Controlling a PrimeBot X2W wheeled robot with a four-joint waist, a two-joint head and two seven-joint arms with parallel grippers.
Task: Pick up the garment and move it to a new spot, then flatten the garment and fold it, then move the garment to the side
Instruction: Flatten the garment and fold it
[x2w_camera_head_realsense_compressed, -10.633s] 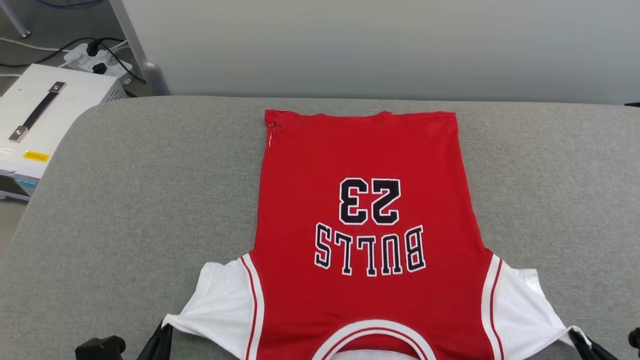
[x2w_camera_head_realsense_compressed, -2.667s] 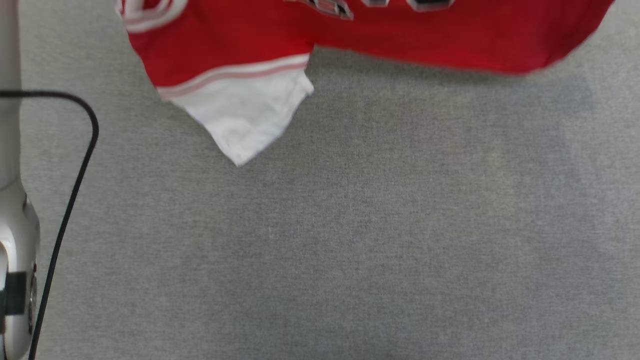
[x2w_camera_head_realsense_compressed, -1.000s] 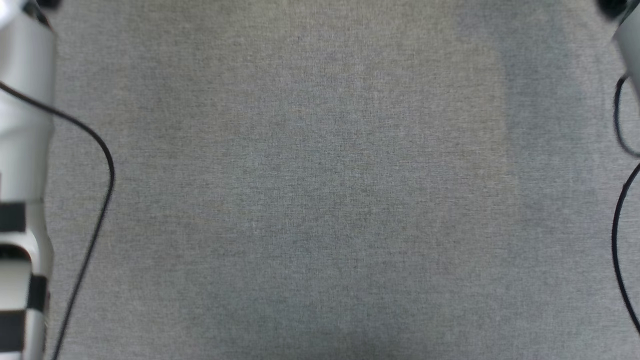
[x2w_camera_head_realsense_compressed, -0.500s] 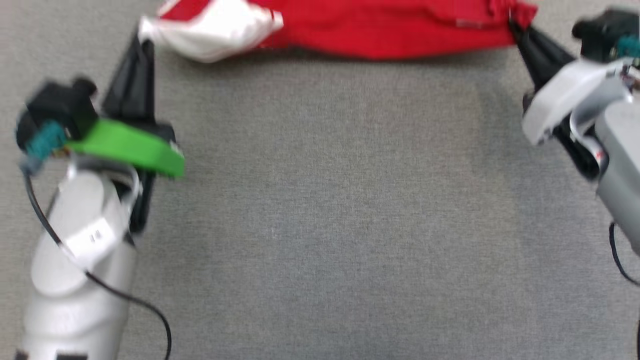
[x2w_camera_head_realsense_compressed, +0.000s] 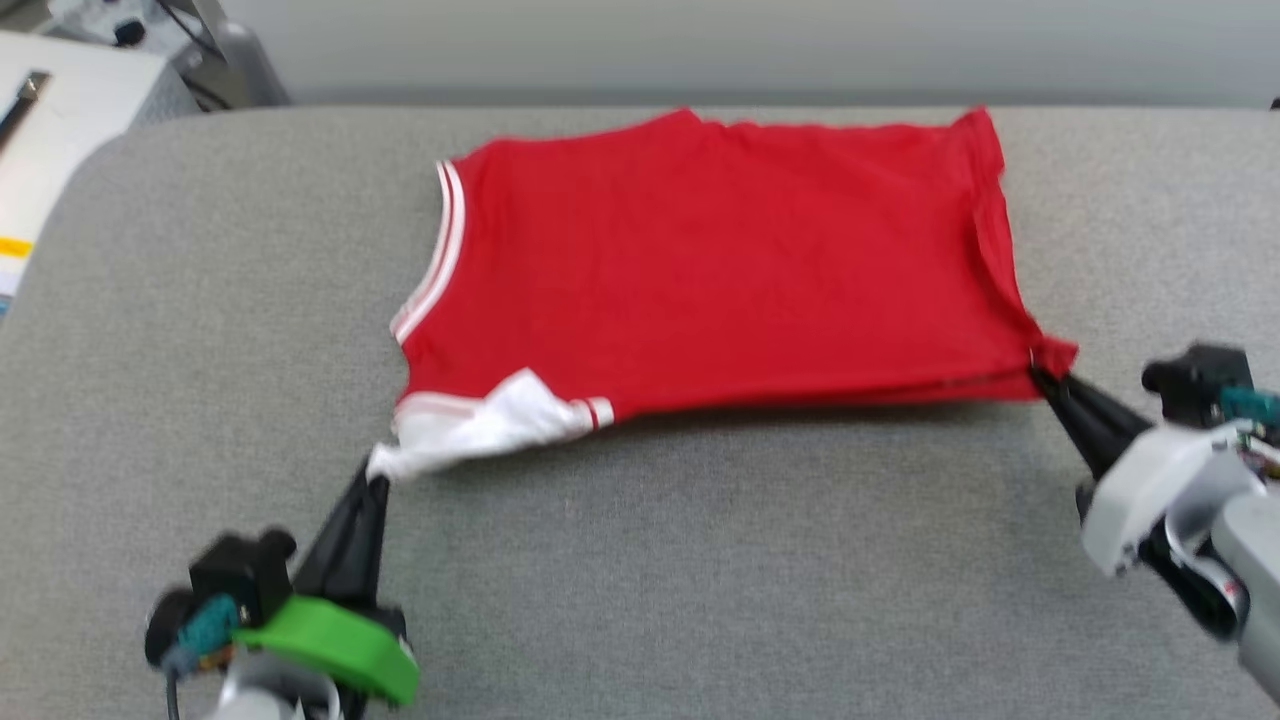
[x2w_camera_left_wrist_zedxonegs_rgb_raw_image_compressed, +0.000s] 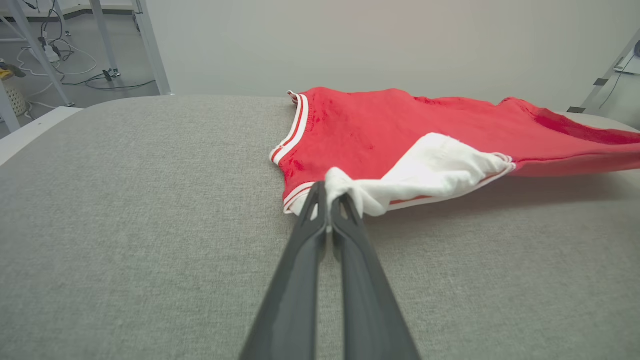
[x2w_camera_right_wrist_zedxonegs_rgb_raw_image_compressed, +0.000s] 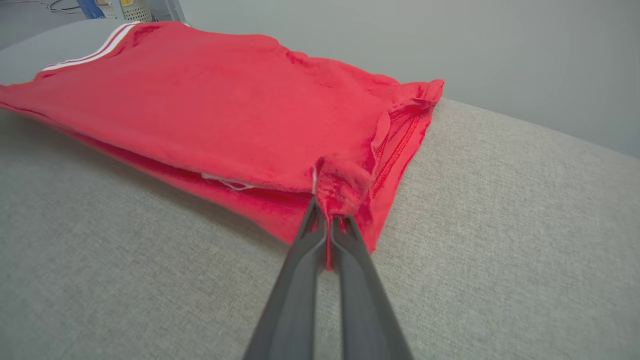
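The garment (x2w_camera_left_wrist_zedxonegs_rgb_raw_image_compressed: 400, 120) runs off the left wrist view's right edge, its end unseen.

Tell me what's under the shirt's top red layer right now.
A second red layer peeks out below the near edge of the garment, and the white sleeve sticks out at one corner. Anything deeper inside the fold, including any print, is covered.

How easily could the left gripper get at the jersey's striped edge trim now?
Probably not yet: the left gripper is shut on the white sleeve. Otherwise nothing lies between it and the striped trim.
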